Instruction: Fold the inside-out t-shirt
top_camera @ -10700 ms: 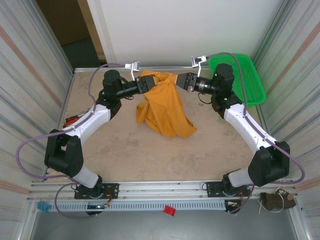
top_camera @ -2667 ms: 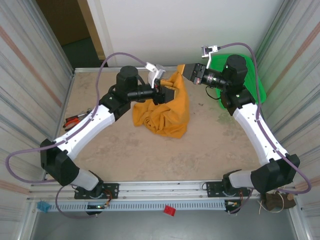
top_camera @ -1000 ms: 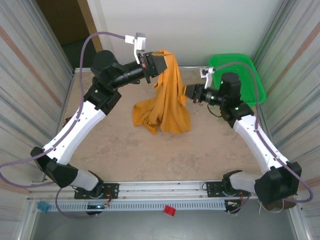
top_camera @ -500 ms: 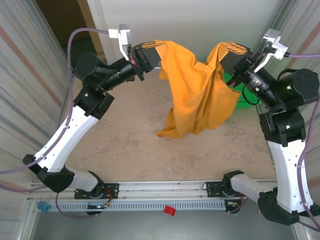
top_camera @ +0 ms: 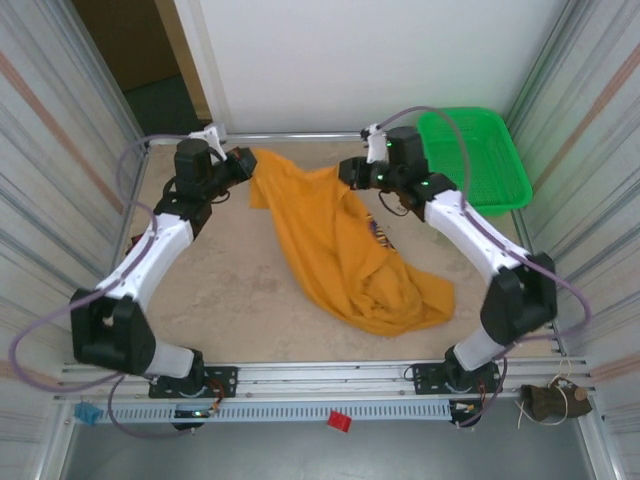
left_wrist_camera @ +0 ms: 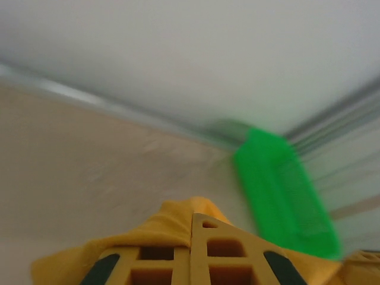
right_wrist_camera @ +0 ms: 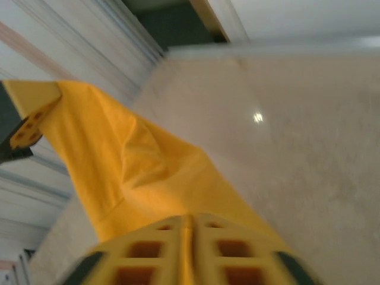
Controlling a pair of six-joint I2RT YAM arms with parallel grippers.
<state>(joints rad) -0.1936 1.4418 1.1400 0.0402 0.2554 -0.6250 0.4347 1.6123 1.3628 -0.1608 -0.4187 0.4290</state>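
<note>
The inside-out t-shirt (top_camera: 335, 250), mustard yellow, hangs from both grippers over the table, its lower part trailing to the near right. A bit of dark print (top_camera: 378, 232) peeks out at its right edge. My left gripper (top_camera: 245, 164) is held up at the far left, shut on the shirt's far corner; its wrist view has cloth (left_wrist_camera: 157, 228) pinched between the fingers (left_wrist_camera: 228, 252). My right gripper (top_camera: 346, 172) is held up at the far middle, its jaws close together on the shirt's other far edge (right_wrist_camera: 136, 160), with fabric in the slit between them.
A green plastic basket (top_camera: 475, 150) stands at the far right corner, just beyond the right arm, and also shows in the left wrist view as a green basket (left_wrist_camera: 279, 190). Corrugated metal walls close in both sides. A small red-handled tool (top_camera: 133, 241) lies at the left edge.
Both arms have come down a little but are still well above the table. The shirt, which hung between them in the air, is still held up between the grippers.
</note>
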